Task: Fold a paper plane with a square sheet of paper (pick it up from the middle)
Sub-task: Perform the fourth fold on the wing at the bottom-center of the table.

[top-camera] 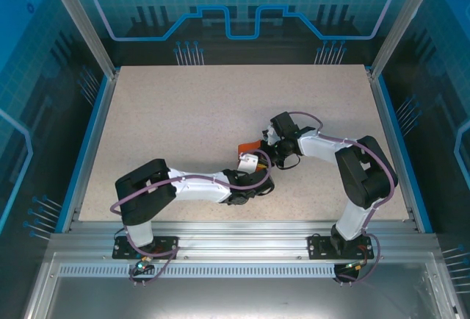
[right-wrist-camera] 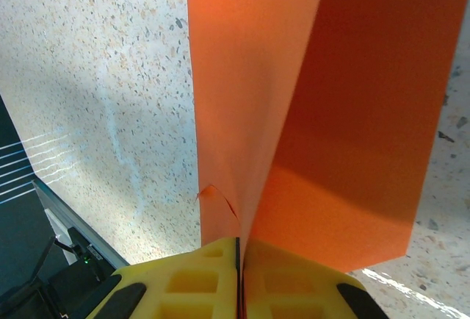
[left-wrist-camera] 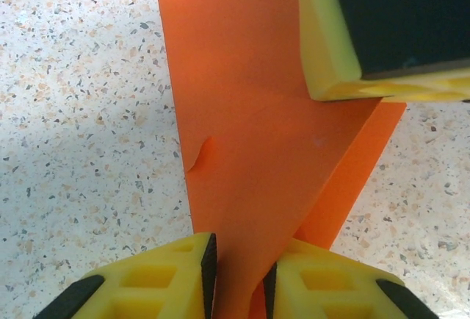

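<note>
Our right gripper (right-wrist-camera: 239, 249) pinches the square sheet of paper (right-wrist-camera: 257, 76) tight to steady it; our left gripper (left-wrist-camera: 240, 260) sits around the paper's fold; we cannot tell if it squeezes.

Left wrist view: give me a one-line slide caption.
Folded orange paper passes between the slightly parted left jaws, while the right jaws hold its far end over the speckled table.

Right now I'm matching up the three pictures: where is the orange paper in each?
Top external: orange paper, small, at the picture's centre.
Left wrist: paper at centre, running down between fingers of the left gripper.
Right wrist: paper centre and right, pinched by the right gripper at bottom.
Shared landmark: the speckled table.
</note>
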